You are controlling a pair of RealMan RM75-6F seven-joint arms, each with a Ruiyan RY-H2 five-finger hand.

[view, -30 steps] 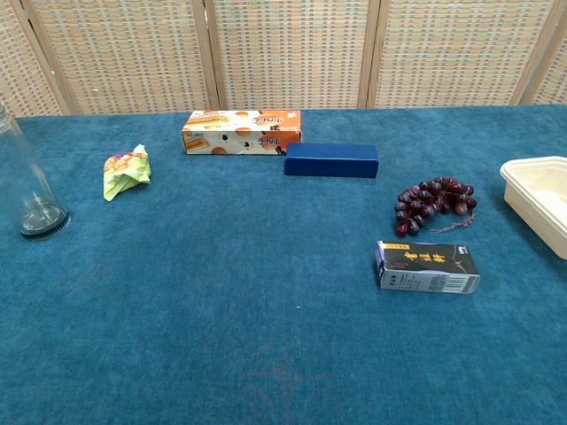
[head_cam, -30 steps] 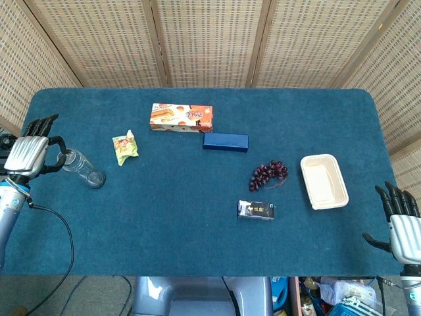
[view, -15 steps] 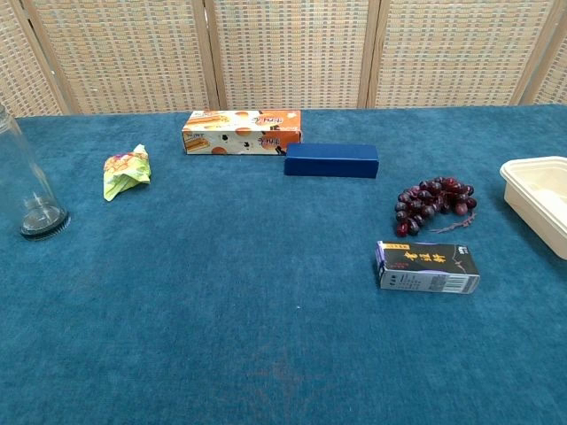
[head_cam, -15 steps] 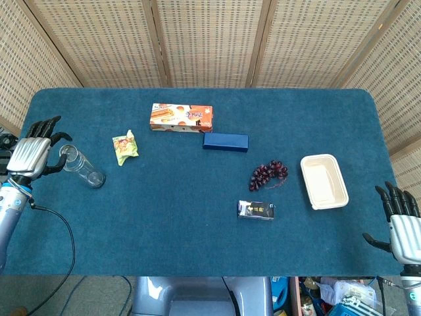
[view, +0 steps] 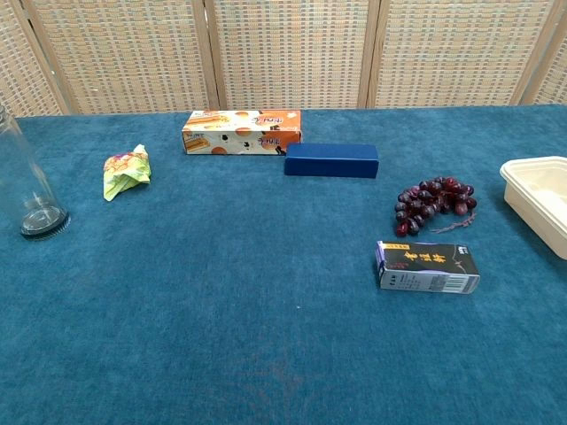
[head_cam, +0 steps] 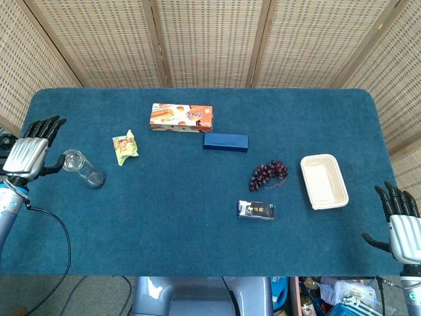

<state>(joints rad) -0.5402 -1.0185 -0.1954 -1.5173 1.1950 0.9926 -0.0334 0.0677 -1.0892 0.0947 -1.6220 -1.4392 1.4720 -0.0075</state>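
Clear glass [head_cam: 83, 168]: upright at the counter's [head_cam: 197, 224] left edge, just beside the left hand [head_cam: 27, 155].
Left hand: fingers spread, holding nothing, apparently just clear of the rim.
Right hand [head_cam: 402, 227]: open, empty, off the near right corner.
Doing it well: I'd wrap the glass low and squarely, since thin walls tip easily.
Nearby: green wrapper [head_cam: 123, 147] beyond the glass.

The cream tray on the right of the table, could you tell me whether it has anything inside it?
No, the cream tray shows only its bare inside in the head view, with the grapes lying apart on the cloth.
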